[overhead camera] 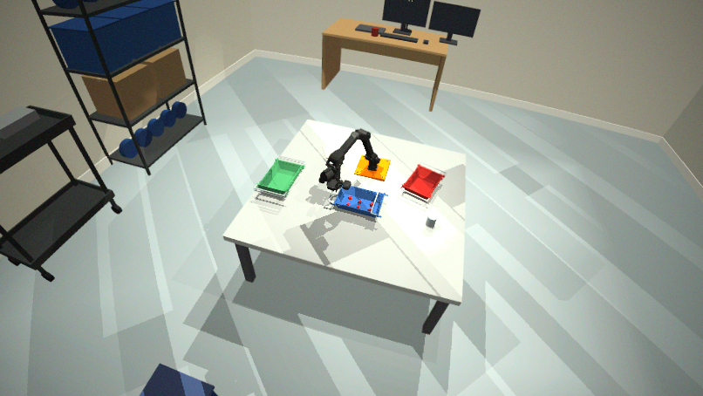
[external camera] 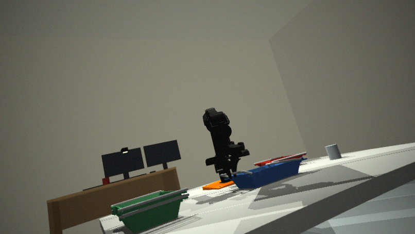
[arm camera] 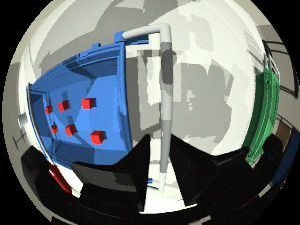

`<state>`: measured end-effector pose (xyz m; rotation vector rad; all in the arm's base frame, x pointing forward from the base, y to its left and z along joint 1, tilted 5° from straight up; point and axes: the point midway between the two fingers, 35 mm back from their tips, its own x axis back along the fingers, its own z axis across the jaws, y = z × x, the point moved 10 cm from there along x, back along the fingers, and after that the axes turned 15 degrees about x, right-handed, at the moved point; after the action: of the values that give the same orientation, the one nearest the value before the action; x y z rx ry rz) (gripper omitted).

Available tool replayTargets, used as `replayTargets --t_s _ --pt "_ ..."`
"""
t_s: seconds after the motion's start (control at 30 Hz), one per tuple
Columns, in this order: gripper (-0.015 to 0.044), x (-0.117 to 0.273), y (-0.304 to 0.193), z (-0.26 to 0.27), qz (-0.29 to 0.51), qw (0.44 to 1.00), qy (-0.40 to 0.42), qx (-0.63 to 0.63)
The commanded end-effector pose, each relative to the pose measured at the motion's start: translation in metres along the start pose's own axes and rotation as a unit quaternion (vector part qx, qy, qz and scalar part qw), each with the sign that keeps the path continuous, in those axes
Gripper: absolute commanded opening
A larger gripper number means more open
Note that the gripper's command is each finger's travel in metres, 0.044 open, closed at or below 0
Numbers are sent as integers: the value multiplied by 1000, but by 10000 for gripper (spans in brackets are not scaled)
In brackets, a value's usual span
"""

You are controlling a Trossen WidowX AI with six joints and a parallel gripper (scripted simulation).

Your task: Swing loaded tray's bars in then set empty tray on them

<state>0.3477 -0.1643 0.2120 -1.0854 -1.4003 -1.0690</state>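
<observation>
The blue tray (overhead camera: 356, 210) (external camera: 270, 176) (arm camera: 123, 89) holds several small red blocks (overhead camera: 359, 201) (arm camera: 88, 104). Its right-end bar (overhead camera: 378, 202) lies in across the top. Its left-end bar (external camera: 248, 171) (arm camera: 167, 99) sticks out past the end, over the table. My gripper (external camera: 232, 176) (arm camera: 158, 137) points down at this left bar, its fingers slightly apart, one on each side of the bar in the wrist view. It is partly open; contact with the bar cannot be made out. The green tray (overhead camera: 279, 177) (external camera: 153, 213) (arm camera: 265, 114) and red tray (overhead camera: 423, 181) (arm camera: 61, 179) stand empty.
The arm's orange base plate (overhead camera: 364, 169) (external camera: 213, 185) is behind the blue tray. The green tray stands to the left, the red one to the right. A grey cylinder (overhead camera: 431, 221) (external camera: 333, 151) stands in front of the red tray.
</observation>
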Motion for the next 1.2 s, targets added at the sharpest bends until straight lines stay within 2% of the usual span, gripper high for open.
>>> replayTargets --t_s 0.0,0.27,0.53,0.9,1.17 --pt "82 14 5 14 -9 1000 2 5" --pt "82 16 11 37 -9 1000 2 5" --pt "82 -3 18 63 -10 1000 4 5" --pt "82 39 16 58 -10 1000 3 5" --pt "82 31 17 58 -6 1000 7 4"
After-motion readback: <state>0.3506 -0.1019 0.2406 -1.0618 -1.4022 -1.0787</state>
